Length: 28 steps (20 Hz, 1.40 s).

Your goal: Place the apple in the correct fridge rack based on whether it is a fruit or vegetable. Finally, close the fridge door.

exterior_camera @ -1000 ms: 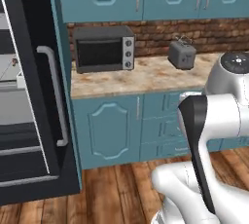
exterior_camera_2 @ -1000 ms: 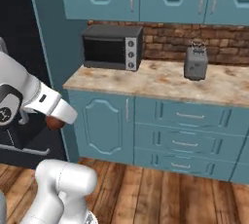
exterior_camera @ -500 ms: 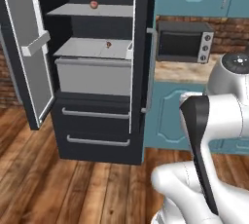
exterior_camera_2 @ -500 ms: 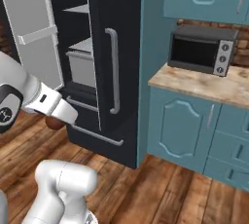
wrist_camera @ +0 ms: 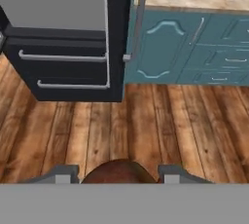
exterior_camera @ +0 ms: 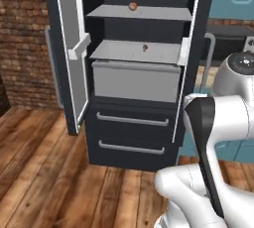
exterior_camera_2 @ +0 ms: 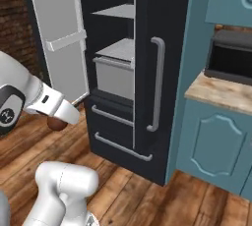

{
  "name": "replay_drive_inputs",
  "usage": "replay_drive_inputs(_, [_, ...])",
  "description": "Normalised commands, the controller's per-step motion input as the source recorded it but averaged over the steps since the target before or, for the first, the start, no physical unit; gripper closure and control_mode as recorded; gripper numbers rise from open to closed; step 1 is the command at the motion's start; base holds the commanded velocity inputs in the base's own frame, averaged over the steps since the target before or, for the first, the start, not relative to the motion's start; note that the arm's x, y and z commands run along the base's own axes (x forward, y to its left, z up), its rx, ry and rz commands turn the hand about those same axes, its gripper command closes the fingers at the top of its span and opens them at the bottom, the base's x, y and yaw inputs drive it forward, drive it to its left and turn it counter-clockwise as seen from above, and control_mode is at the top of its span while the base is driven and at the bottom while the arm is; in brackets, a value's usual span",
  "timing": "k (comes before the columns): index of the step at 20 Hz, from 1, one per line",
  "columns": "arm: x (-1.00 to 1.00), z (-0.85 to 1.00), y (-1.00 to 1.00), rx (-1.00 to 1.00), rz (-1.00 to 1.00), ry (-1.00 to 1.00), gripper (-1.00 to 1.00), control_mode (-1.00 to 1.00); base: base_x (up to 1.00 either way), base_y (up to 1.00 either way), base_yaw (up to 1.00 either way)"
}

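Apple (wrist_camera: 118, 171) pinched between the two fingertips of the end effector (wrist_camera: 116, 173), held low above the wood floor (wrist_camera: 146, 121) in front of the open fridge (exterior_camera: 134, 73). Arm folded down to the left of the base, apple (exterior_camera_2: 57, 123) under the wrist. Inside: two fridge racks (exterior_camera: 141, 13), one peach-pink ball (exterior_camera: 133, 6) on the upper, one tiny red bit (exterior_camera: 145, 48) on the lower, one drawer-bin (exterior_camera: 135, 79)

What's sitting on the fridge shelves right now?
On the top shelf sits a pale peach-pink ball. On the shelf below lies a tiny red bit. The drawer bin under it has solid walls, so its contents are hidden. The apple is in the tool.
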Motion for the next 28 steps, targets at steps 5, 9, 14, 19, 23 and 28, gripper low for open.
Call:
replay_drive_inputs(5, [0.0,0.0,0.0,0.0,0.0,0.0,1.0,1.0,0.87,0.99,-0.07])
replay_drive_inputs(9, [0.0,0.0,0.0,0.0,0.0,0.0,1.0,1.0,1.0,0.49,-0.15])
replay_drive_inputs(14, [0.0,0.0,0.0,0.0,0.0,0.0,1.0,1.0,1.0,0.15,-0.15])
replay_drive_inputs(19, [0.0,0.0,0.0,0.0,0.0,0.0,1.0,1.0,0.98,0.0,-0.14])
replay_drive_inputs(23, [0.0,0.0,0.0,0.0,0.0,0.0,1.0,1.0,0.89,0.0,-0.16])
replay_drive_inputs(28, [0.0,0.0,0.0,0.0,0.0,0.0,1.0,1.0,0.46,0.0,-0.13])
